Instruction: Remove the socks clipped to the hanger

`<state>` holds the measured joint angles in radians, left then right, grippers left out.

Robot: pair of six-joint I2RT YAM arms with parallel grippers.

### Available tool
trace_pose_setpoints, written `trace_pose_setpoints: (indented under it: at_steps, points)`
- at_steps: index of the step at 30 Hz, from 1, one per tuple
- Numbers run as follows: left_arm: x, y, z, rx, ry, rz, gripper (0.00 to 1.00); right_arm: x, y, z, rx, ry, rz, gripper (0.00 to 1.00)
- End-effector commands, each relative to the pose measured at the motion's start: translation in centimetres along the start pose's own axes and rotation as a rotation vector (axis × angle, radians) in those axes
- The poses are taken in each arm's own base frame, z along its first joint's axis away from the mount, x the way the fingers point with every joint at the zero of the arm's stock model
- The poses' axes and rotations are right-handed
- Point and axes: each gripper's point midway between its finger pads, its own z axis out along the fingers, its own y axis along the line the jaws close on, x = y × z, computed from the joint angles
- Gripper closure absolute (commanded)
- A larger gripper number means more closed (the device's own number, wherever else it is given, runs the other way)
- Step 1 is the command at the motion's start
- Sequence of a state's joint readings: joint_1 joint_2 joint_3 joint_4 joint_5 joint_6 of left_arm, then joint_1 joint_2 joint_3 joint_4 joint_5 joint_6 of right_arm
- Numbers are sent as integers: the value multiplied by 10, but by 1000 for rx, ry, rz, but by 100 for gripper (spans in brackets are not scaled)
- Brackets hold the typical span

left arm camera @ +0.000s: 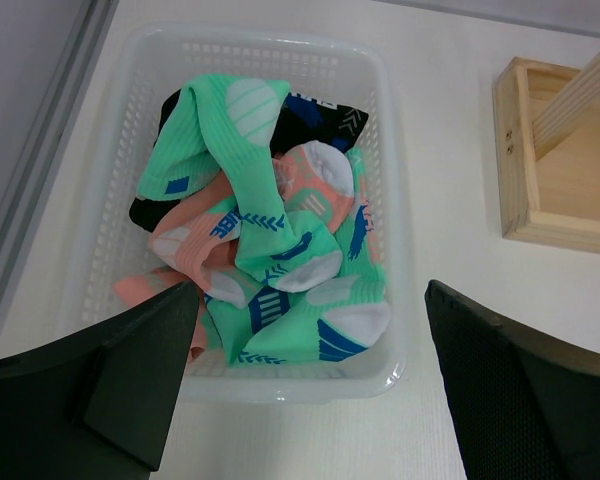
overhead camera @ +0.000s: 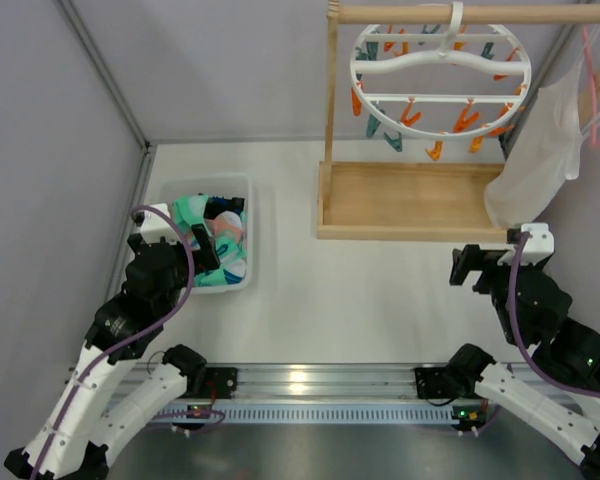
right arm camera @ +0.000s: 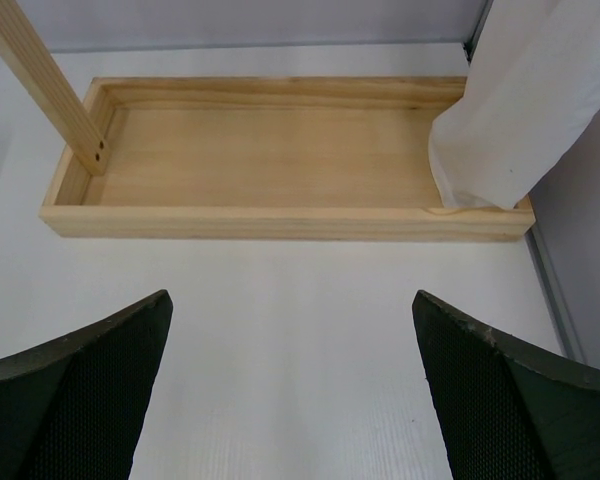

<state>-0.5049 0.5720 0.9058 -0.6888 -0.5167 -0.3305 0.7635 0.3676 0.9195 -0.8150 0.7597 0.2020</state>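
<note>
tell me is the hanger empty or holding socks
Empty: the hanger has bare clips, and the socks lie piled in the basket.

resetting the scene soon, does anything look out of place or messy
Nothing spilled or broken. The socks lie jumbled inside the basket, and the hanger carries none. Only oddity: the white garment sags into the right corner of the wooden tray.

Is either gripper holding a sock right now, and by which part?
Nothing is held. The left gripper hangs open above the socks in the basket; the right gripper is open over the table, short of the wooden tray.
</note>
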Motion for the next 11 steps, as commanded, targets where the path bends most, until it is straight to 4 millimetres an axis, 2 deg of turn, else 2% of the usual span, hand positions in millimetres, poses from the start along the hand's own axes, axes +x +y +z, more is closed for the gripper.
trace_pose_setpoints:
  at_steps: [1, 11]
  points:
    - [-7, 0, 1, -4, -32, -17, 2, -9, -6, -7, 1, -21, 9, 1]
    - [-7, 0, 1, -4, -31, -15, 2, -9, -5, -6, -2, -27, 17, 0]
